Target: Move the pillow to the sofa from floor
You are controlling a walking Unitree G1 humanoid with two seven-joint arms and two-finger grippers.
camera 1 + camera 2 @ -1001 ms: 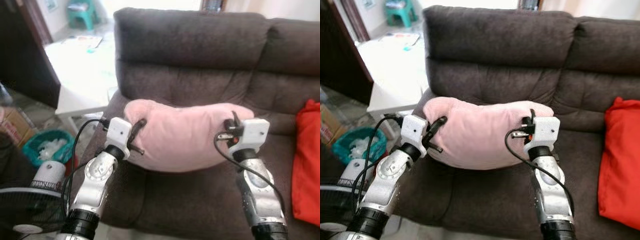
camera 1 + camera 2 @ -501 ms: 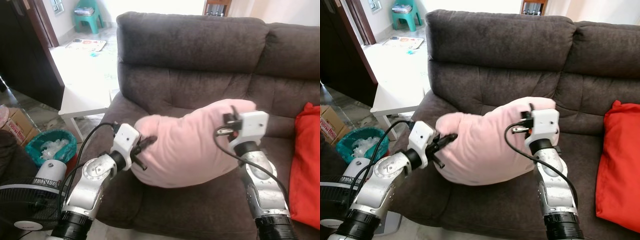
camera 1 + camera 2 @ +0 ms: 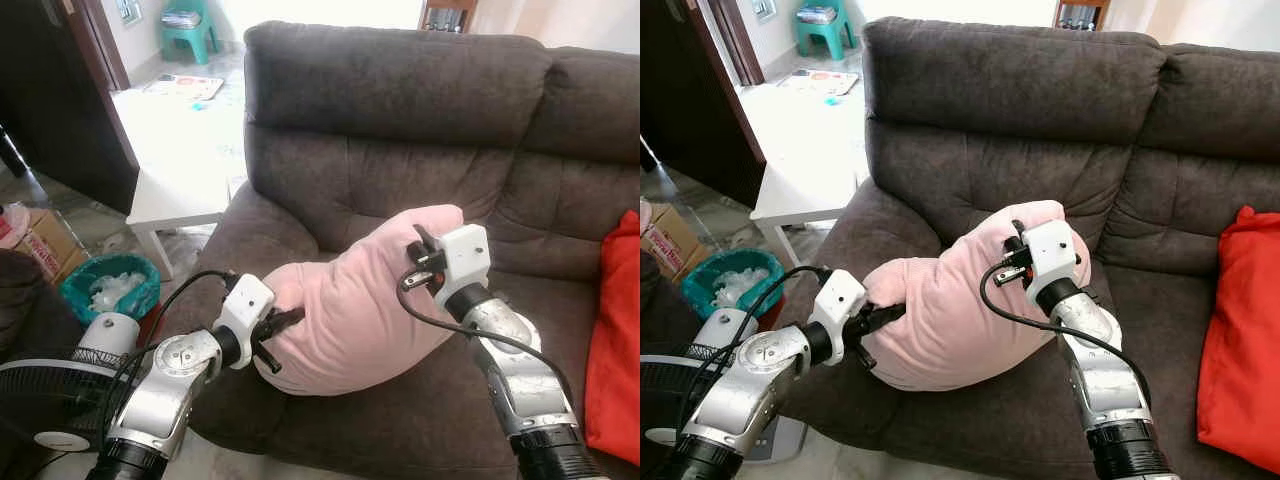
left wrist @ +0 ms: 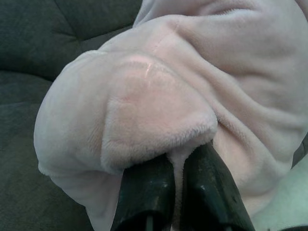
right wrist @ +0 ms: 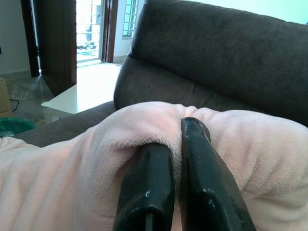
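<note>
Fingers of left gripper (image 3: 283, 330) and right gripper (image 3: 418, 262) pinched tight on pillow (image 3: 350, 300) ends. Pillow, level a second ago, now tilted: left end dropped to sofa (image 3: 400, 110) seat, right end high. You're nearly placed; release next.

I can't read any text here. The cardboard box (image 3: 35, 245) carries red print, too blurred to make out.

Dark brown sofa (image 3: 400, 110) spans centre and right of frame. Pink pillow (image 3: 350, 310) rests tilted on its seat, centre. Red cushion (image 3: 615, 340) lies on seat at right edge.
</note>
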